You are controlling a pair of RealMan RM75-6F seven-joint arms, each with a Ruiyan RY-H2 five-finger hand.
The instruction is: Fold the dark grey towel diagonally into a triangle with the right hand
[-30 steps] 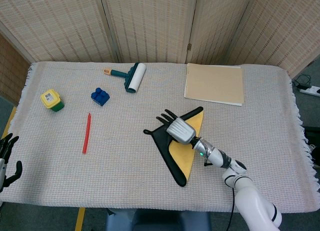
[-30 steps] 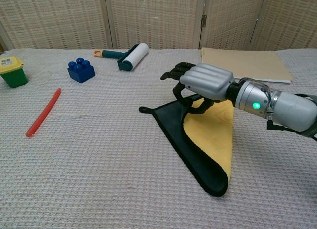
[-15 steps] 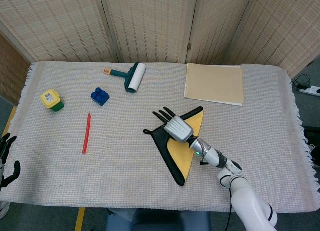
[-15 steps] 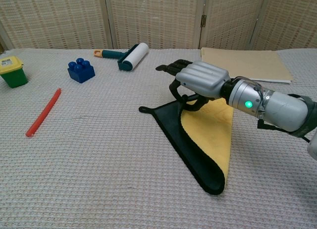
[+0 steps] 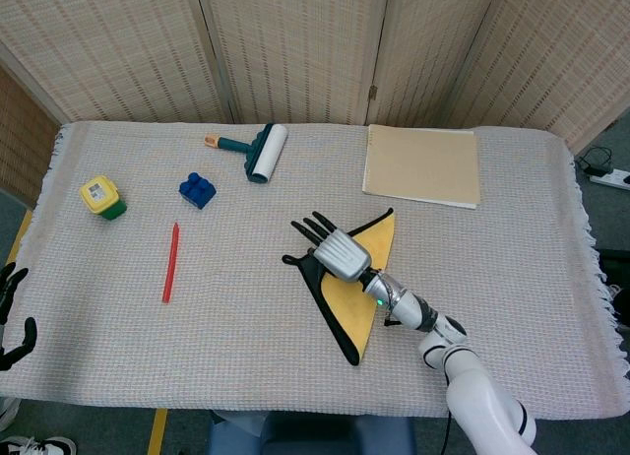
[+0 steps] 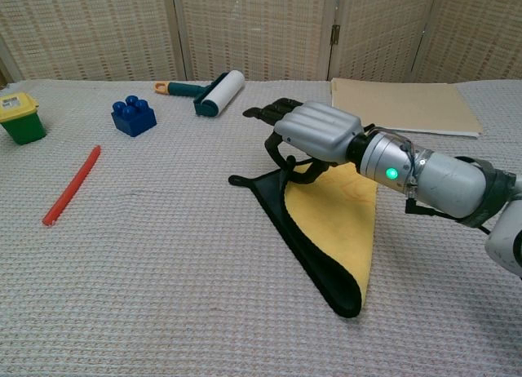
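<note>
The towel (image 5: 356, 288) lies at mid-table, dark grey on one face and yellow on the other, with a yellow flap turned up over a dark grey border. My right hand (image 5: 333, 248) is on its upper left part, fingers stretched toward the far left. In the chest view the thumb of the right hand (image 6: 314, 132) curls under the raised edge of the towel (image 6: 334, 222) and pinches it. My left hand (image 5: 10, 312) shows at the frame's left edge, off the table, fingers apart and holding nothing.
A red pen (image 5: 171, 262) lies left of the towel. Further back are a blue block (image 5: 198, 189), a yellow-lidded green pot (image 5: 102, 197) and a lint roller (image 5: 258, 150). A beige folder (image 5: 423, 164) sits at the back right.
My right hand has moved left and slightly toward the back, dragging the raised yellow flap with it. The towel's outline has narrowed. The left hand has stayed at about the same height.
</note>
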